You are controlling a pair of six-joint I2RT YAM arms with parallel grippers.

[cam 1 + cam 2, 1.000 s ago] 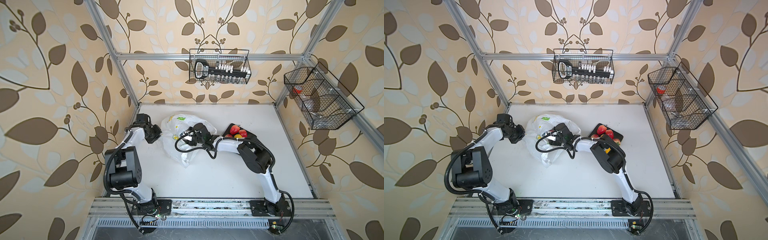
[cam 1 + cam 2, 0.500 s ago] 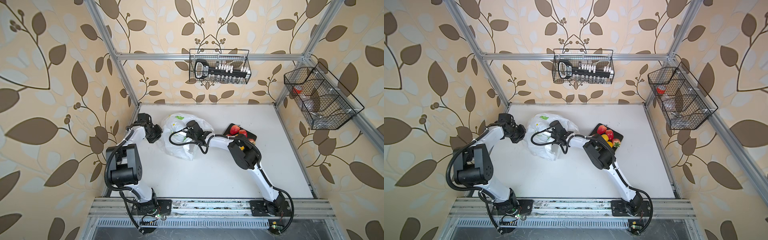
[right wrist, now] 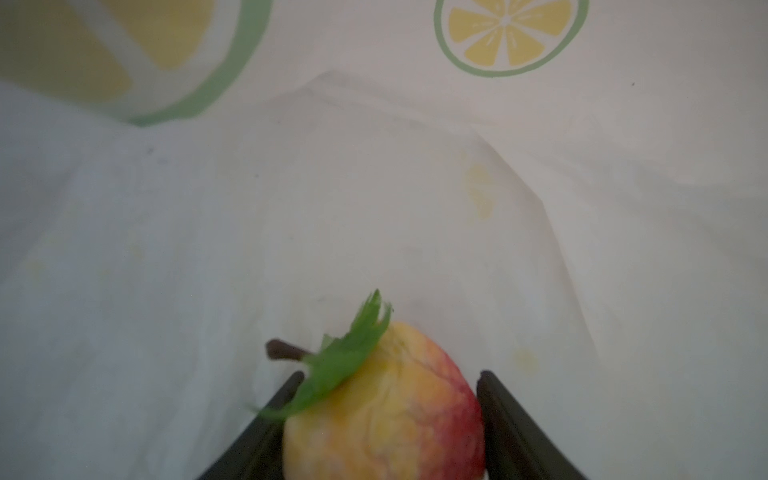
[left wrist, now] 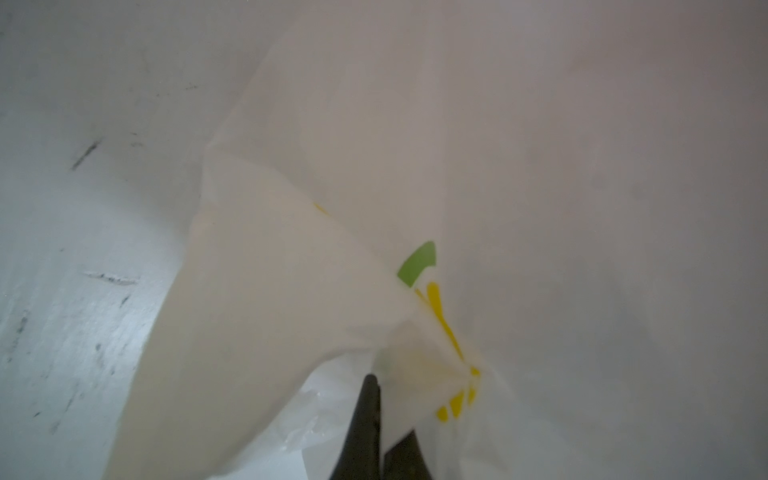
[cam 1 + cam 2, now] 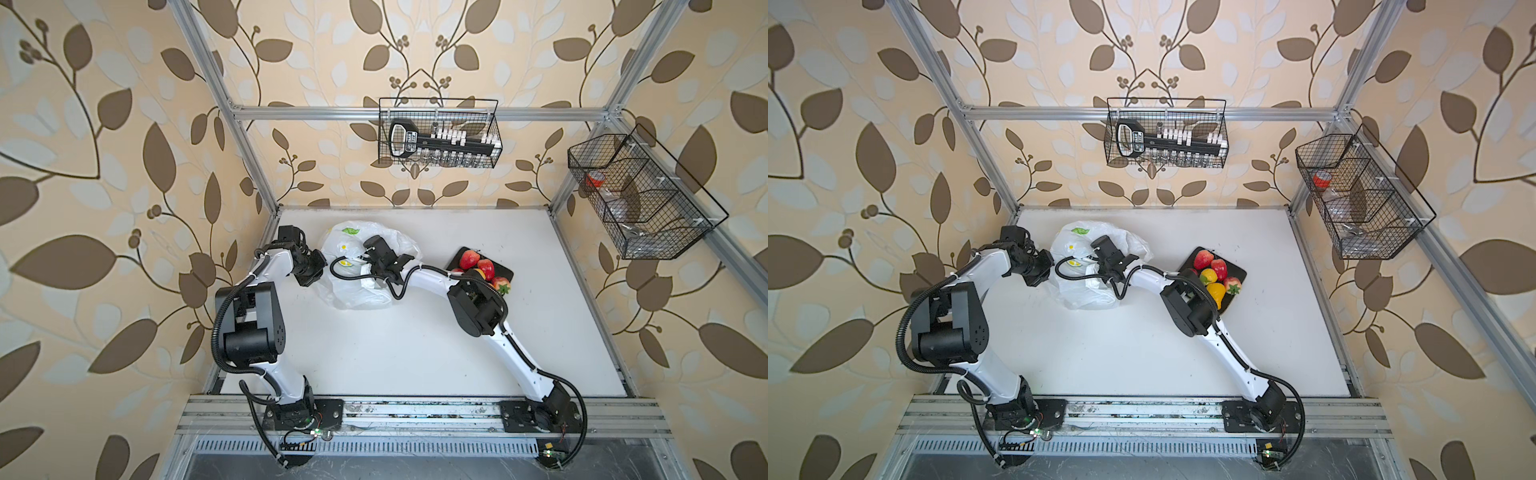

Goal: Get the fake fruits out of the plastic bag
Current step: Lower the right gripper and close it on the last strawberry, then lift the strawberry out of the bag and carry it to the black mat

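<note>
**A:** Left gripper [image 5: 321,266]?

**B:** Jaws pinched fully together on a gathered fold of the plastic bag [image 5: 359,293], at the bag's edge nearest the left wall.

**A:** Right gripper [image 3: 389,376]?

**B:** Over the bag, with the tips hidden under the wrist in both top views. In the wrist view the jaws are part-way apart, one finger against each side of a peach [image 3: 386,415]. It is yellow blushing red, with a green leaf and a brown stem. White plastic with lemon-slice prints lies all round it.

**A:** Bag's position?

**B:** Crumpled on the white table [image 5: 395,345], back left, between the two arms.

**A:** Other fake fruits [image 5: 1214,274]?

**B:** Heaped on a dark tray [image 5: 1236,271] right of the bag and apart from it, partly under the right arm's elbow. Several reds, a yellow lemon, an orange-yellow pear and one strawberry.
</note>
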